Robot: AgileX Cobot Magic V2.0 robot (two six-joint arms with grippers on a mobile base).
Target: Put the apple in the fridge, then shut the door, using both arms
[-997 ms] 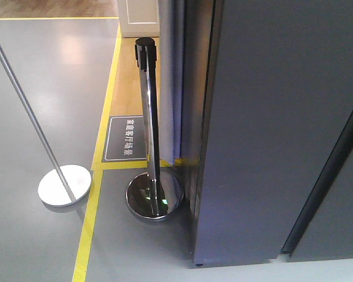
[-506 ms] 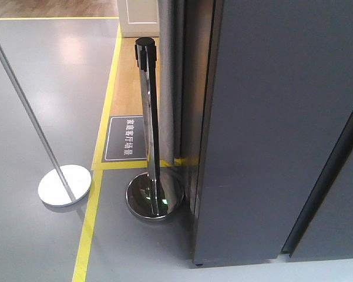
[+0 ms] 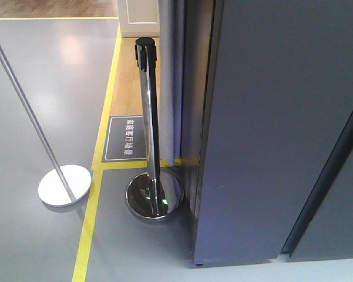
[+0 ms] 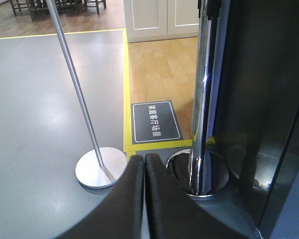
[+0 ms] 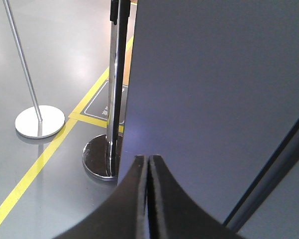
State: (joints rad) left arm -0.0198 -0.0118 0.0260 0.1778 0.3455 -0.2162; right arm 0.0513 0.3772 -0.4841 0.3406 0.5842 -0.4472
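The tall dark grey fridge (image 3: 282, 129) fills the right half of the front view, its flat outer panels reaching down to the floor. A dark slanted gap runs between two of its panels at the lower right. Whether the narrow dark grey door (image 3: 191, 88) along its left edge is fully closed cannot be told from these views. The inside of the fridge is hidden. The apple does not show in any view.

The smooth grey floor (image 3: 41, 88) spreads across the left, crossed by yellow tape lines (image 3: 88, 223) that border a strip of light wooden flooring (image 3: 126, 76). On that strip lies a dark rectangular floor sign with white lettering (image 3: 127, 138).

Just beside the fridge's left side stands a polished chrome barrier post with a black cap (image 3: 148, 117), upright on a round mirrored base (image 3: 154, 197). Further left, well apart from it, a thin matte silver pole (image 3: 23, 100) leans up from a flat white disc base (image 3: 64, 185).

In the left wrist view, the black left gripper (image 4: 144, 164) has its two fingers pressed together with only a thin seam between them, and nothing is held; it points toward the floor between the two bases. In the right wrist view, the black right gripper (image 5: 148, 164) is likewise closed on nothing, its tips facing the fridge's grey outer panel.
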